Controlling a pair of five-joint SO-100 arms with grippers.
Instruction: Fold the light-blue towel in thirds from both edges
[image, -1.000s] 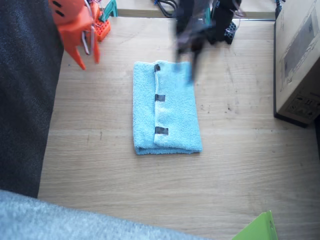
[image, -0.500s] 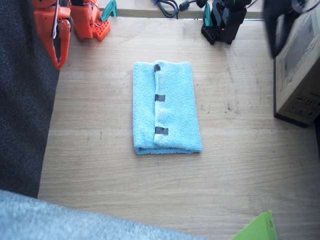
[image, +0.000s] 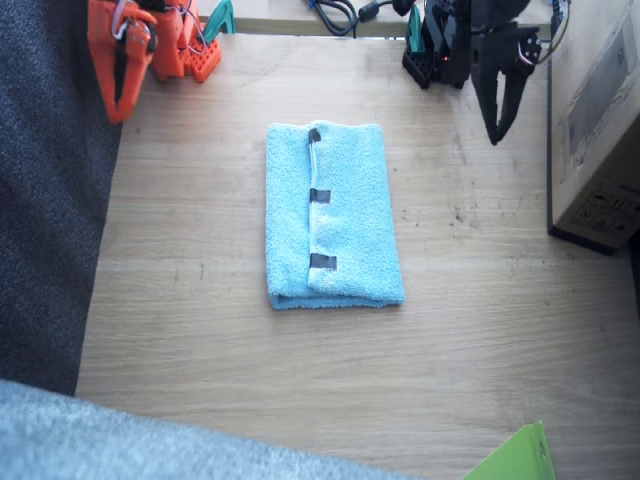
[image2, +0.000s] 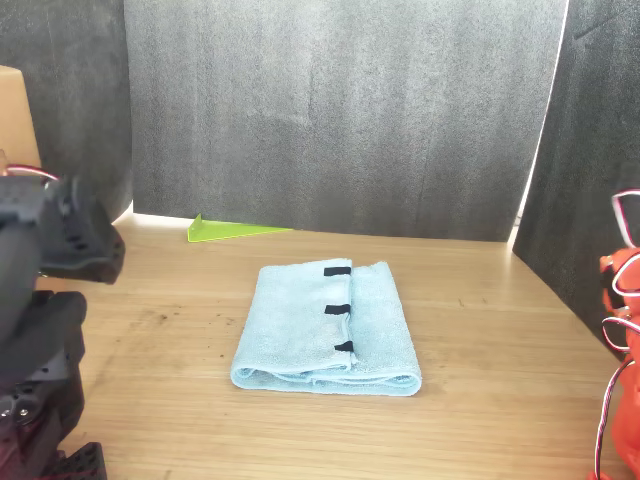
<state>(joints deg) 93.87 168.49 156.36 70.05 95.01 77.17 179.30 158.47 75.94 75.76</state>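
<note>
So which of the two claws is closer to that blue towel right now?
The left gripper, though not by much: it hangs off the light-blue towel toward the cardboard box. The right gripper sits farther off, past the opposite side.

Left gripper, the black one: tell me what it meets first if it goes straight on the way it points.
Probably bare wooden table. The left gripper points down at the tabletop between the folded light-blue towel and the cardboard box, clear of both, though depth is unclear.

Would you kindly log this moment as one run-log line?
towel: folded, flat on table | left gripper: clear of towel | right gripper: clear of towel
</note>
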